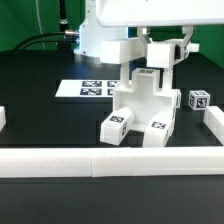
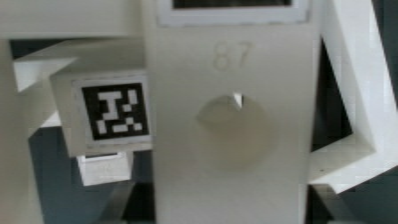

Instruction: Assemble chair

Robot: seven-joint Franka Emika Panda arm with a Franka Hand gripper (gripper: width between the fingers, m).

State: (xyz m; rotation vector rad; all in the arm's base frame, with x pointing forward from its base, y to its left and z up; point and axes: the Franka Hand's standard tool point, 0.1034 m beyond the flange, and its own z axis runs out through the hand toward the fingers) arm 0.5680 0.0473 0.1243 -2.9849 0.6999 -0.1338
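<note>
The partly built chair point(image 1: 140, 108) stands mid-table behind the border rail point(image 1: 110, 160), just below the gripper point(image 1: 167, 48), whose fingers flank its white upright piece point(image 1: 166, 54); whether they clamp it is unclear.

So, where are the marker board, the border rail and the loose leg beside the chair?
marker board point(image 1: 66, 89): exterior view, bare white end.
border rail point(image 1: 60, 160): exterior view, top face.
loose leg point(image 1: 198, 100): exterior view, tagged end face.
</note>
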